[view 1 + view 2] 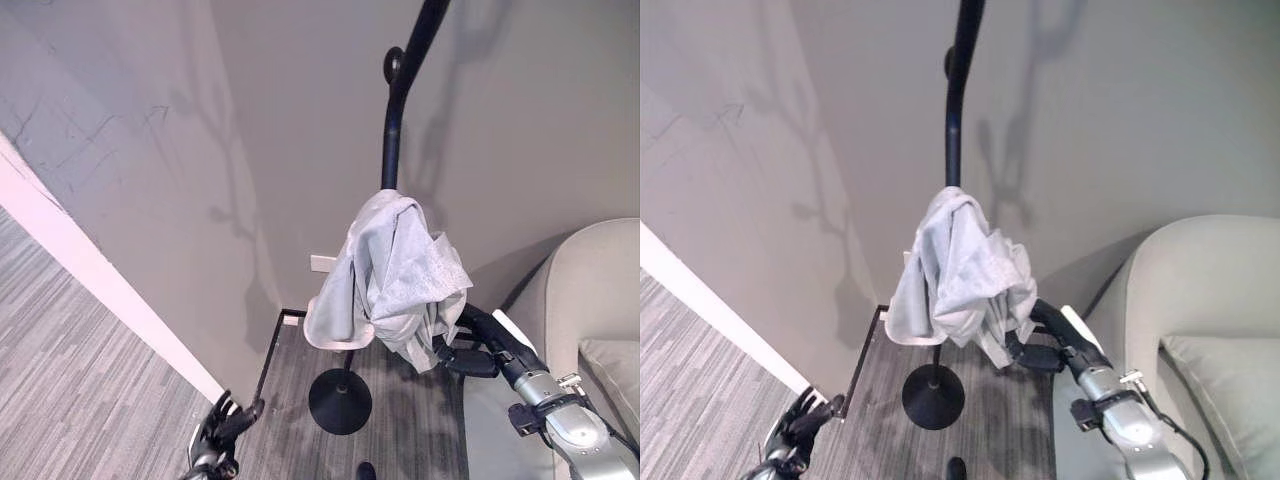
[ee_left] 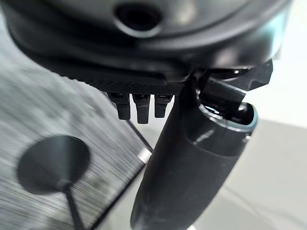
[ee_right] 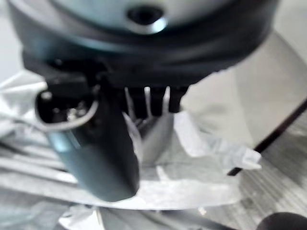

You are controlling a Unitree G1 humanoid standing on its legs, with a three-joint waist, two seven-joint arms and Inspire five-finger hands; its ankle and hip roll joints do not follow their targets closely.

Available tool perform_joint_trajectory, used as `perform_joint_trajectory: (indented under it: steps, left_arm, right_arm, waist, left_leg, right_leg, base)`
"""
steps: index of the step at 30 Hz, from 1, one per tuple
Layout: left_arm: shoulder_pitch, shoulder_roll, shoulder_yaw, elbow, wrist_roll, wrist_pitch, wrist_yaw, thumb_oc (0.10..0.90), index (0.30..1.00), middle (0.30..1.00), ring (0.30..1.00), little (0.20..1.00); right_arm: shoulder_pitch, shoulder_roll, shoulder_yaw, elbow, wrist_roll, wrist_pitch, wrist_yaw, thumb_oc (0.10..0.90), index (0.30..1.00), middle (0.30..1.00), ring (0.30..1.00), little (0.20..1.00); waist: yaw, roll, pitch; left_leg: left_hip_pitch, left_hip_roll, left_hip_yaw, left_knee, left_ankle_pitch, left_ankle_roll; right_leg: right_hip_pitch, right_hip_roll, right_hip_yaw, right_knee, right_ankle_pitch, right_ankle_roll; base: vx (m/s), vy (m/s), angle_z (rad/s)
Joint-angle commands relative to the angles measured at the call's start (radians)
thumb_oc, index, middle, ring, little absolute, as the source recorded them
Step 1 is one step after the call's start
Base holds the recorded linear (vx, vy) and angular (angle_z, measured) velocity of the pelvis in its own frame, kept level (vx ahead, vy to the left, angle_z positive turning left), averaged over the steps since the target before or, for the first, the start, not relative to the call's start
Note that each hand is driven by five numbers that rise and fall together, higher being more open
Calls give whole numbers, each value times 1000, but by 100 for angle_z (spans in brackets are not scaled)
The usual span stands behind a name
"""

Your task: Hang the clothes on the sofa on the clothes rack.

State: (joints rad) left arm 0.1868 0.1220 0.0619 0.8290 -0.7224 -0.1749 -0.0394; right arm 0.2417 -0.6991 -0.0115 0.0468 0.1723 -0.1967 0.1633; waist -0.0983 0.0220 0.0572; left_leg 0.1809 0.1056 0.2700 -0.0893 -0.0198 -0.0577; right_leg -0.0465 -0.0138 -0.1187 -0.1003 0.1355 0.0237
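Now the light grey crumpled cloth (image 1: 395,275) is draped on a hook of the tall black clothes rack (image 1: 392,140). The right hand (image 1: 470,345) reaches into its lower folds; I cannot tell if its fingers grip. I think letting go comes next. The left hand (image 1: 225,425) hangs low, fingers loose. Beside stand a grey striped carpet floor (image 1: 90,380), a grey wall (image 1: 260,120) and a beige sofa (image 1: 1200,290).

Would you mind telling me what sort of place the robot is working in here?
Probably a living-room-style corner, perhaps a staged one: a beige sofa stands beside a black clothes rack with a light grey garment draped on it, on grey carpet against plain walls.
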Motion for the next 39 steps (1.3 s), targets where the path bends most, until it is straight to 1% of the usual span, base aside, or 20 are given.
perform_joint_trajectory:
  steps: [1,2,4,7,8,12,16,17,18,20,22,26,28,31,33,35,36,37,38,39]
  left_arm:
    - [-88,30,64,112,-51,-59,-129,800,900,900,900,900]
    - [-88,21,83,163,-59,-58,-142,800,900,900,900,900]
    - [-94,13,105,242,-46,-56,-139,800,900,900,900,900]
    - [-98,12,126,328,-2,-60,-111,800,900,900,900,900]
    - [-100,12,126,330,-1,-60,-112,800,900,900,900,900]
    - [-93,7,123,375,49,-57,-90,800,900,900,900,900]
    - [-77,5,95,377,91,-50,-95,800,900,900,900,900]
    - [-71,7,83,379,117,-48,-94,800,900,900,900,900]
    - [-70,7,83,379,117,-48,-94,800,900,900,900,900]
    - [-70,8,72,393,138,-42,-93,800,900,900,900,900]
    - [-67,9,67,390,142,-43,-92,800,900,900,900,900]
    - [-60,15,52,392,163,-41,-71,800,900,900,900,900]
    - [-59,14,48,389,163,-41,-57,800,900,900,900,900]
    - [-54,5,41,377,162,-40,-48,800,900,900,900,900]
    - [-48,-1,41,396,176,-35,-51,800,900,900,900,900]
    - [-45,-3,42,396,173,-33,-53,800,900,900,900,900]
    - [-42,-9,38,400,170,-31,-56,800,900,900,900,900]
    - [-40,-12,35,401,169,-30,-59,800,900,900,900,900]
    - [-44,-12,25,408,177,-26,-69,800,900,900,900,900]
    - [-46,-9,20,412,187,-24,-74,800,900,900,900,900]
  right_arm:
    - [-67,-109,-52,-146,239,-54,241,800,900,900,900,900]
    - [-62,-109,-53,-169,359,-18,327,800,900,900,900,900]
    - [-60,-108,-61,-199,435,7,363,800,900,900,900,900]
    - [-74,-67,-94,-231,562,27,375,800,900,900,900,900]
    - [-73,-67,-95,-232,564,29,375,800,900,900,900,900]
    - [-77,0,-126,-237,670,38,378,800,900,900,900,900]
    - [-62,112,-157,-194,774,47,377,800,900,900,900,900]
    - [-39,148,-149,-221,818,58,398,800,900,900,900,900]
    - [-37,149,-150,-222,818,59,398,800,900,900,900,900]
    - [-12,177,-94,-255,891,92,423,800,900,900,900,900]
    - [-6,184,-83,-261,918,103,431,800,900,900,900,900]
    - [-4,268,-16,-258,1071,122,438,800,900,900,900,900]
    - [11,291,7,-258,1102,121,427,800,900,900,900,900]
    - [47,334,-1,-241,1149,128,412,800,900,900,900,900]
    - [117,364,-22,-165,1154,144,393,800,900,900,900,900]
    - [134,374,-29,-135,1158,158,393,800,900,900,900,900]
    - [168,404,-37,-31,1165,175,384,800,900,900,900,900]
    - [181,416,-40,-1,1164,184,385,800,900,900,900,900]
    - [203,417,-15,140,1112,209,371,800,900,900,900,900]
    - [216,402,-6,174,1062,216,369,800,900,900,900,900]
  waist:
    - [-19,-66,-68]
    - [-22,-68,-70]
    - [-27,-73,-73]
    - [-29,-78,-75]
    - [-28,-79,-75]
    - [-28,-83,-76]
    - [-26,-86,-74]
    - [-26,-85,-71]
    - [-26,-85,-72]
    - [-25,-83,-69]
    - [-25,-82,-70]
    - [-21,-78,-69]
    - [-22,-76,-68]
    - [-31,-72,-66]
    - [-50,-71,-65]
    - [-53,-70,-64]
    - [-65,-68,-62]
    - [-69,-66,-61]
    - [-78,-68,-56]
    - [-80,-69,-53]
  left_leg:
    - [0,24,-25,3,-32,-37]
    - [2,26,-21,2,-33,-38]
    - [3,26,-12,3,-34,-40]
    - [3,26,-4,3,-34,-39]
    - [3,26,-3,3,-35,-39]
    - [3,25,-2,4,-34,-38]
    - [2,23,-6,4,-34,-34]
    - [0,21,-11,3,-33,-34]
    - [-1,21,-11,3,-33,-34]
    - [-2,18,-15,2,-32,-35]
    - [-2,17,-15,2,-31,-35]
    - [-2,11,-17,2,-33,-32]
    - [-3,8,-14,2,-34,-31]
    - [-2,-1,-4,2,-39,-26]
    - [-3,-12,9,2,-46,-18]
    - [-4,-15,12,2,-47,-16]
    - [-8,-23,15,2,-48,-12]
    - [-9,-27,15,2,-49,-10]
    - [-15,-40,20,2,-51,-3]
    - [-18,-46,19,2,-51,0]
  right_leg:
    - [64,-66,-13,15,-86,93]
    - [61,-64,-9,16,-85,93]
    - [57,-62,0,17,-83,94]
    - [50,-59,8,17,-78,94]
    - [50,-59,9,17,-78,95]
    - [48,-60,10,19,-76,94]
    - [49,-61,3,22,-75,94]
    - [48,-62,-1,24,-75,94]
    - [48,-62,-1,24,-75,94]
    - [50,-66,-5,23,-74,95]
    - [51,-67,-7,23,-73,95]
    - [50,-73,-6,23,-67,98]
    - [48,-76,-5,23,-63,100]
    - [39,-80,7,25,-53,106]
    - [26,-89,24,28,-40,115]
    - [24,-90,27,28,-38,117]
    - [15,-97,32,31,-30,122]
    - [11,-99,35,32,-27,123]
    - [-2,-110,41,36,-16,129]
    - [-6,-115,44,38,-12,133]
  base:
    - [-64,39,-35]
    - [-44,28,-61]
    - [-25,8,-54]
    - [-20,5,-24]
    - [-14,6,-16]
    - [-10,1,-4]
    - [-3,-3,-4]
    - [0,0,0]
    - [-10,1,5]
    - [-6,15,4]
    - [2,15,7]
    - [3,26,9]
    - [-14,36,5]
    - [-24,55,-4]
    - [-60,101,-19]
    - [-52,81,-24]
    - [-69,101,-19]
    - [-130,163,-17]
    - [-111,137,-22]
    - [-120,146,-20]
